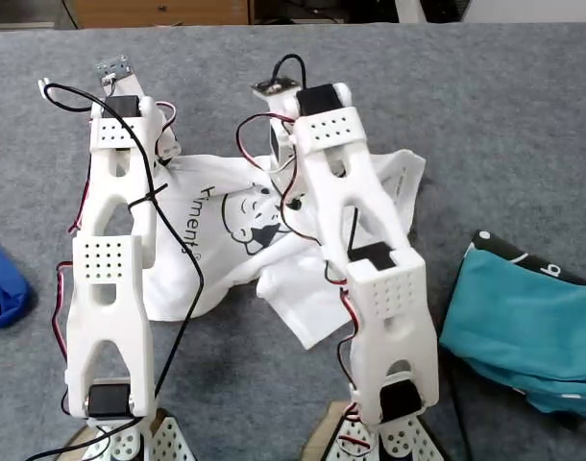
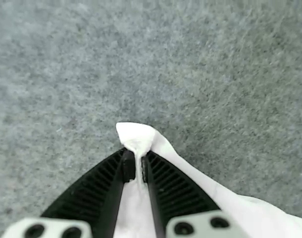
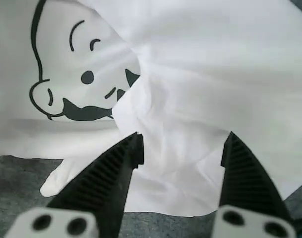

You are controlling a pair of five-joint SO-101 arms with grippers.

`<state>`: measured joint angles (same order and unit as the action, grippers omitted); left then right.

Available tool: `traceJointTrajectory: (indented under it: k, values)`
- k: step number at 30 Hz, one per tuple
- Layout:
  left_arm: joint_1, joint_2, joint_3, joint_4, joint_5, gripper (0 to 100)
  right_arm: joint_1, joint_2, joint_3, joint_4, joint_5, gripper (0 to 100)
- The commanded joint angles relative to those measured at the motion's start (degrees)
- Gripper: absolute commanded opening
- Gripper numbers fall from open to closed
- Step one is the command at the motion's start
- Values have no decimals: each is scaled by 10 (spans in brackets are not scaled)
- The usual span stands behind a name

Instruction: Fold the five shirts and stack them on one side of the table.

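Nearest the arm bases, the white shirt (image 1: 231,267) lies crumpled on the grey table (image 1: 524,125), its near part bunched and one flap turned toward the right arm's base. Farther out, the right gripper (image 3: 183,148) is held just above the shirt beside the cartoon print (image 3: 84,113). Its jaws are spread wide with nothing between them, and a ridge of loose cloth lies under the gap. Farther again, at the shirt's far left corner, the left gripper (image 2: 135,167) is clamped on a pinched tip of white cloth, with bare table beyond it. To the sides, a teal shirt (image 1: 519,327) is laid in what appears to be a fold, well apart on the right, and a blue shirt (image 1: 0,288) is bunched at the left edge. The step in hand is judged to be the spreading of the white shirt before its first fold — one corner is secured, the other is not yet taken. The task as a whole is judged to be at an early stage. For the next move, the right claw would probably need to be brought to the matching far corner, lowered and closed on the cloth, so that the shirt could be drawn flat by both arms — with care that the bunched layers are not caught together.
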<state>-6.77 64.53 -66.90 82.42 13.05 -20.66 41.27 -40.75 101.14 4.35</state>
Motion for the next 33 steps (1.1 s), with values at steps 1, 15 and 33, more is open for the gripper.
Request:
traceJointTrajectory:
  k: [1, 15, 33]
  values:
    - [-6, -5, -22, -9, -1, 19, -10, -3, -29, 12, -4, 260]
    - [-6, -5, -22, -9, -1, 19, -9, 54, -34, -14, 0, 260]
    - [-6, -5, -22, -8, -1, 19, 22, 69, -34, -40, 27, 97]
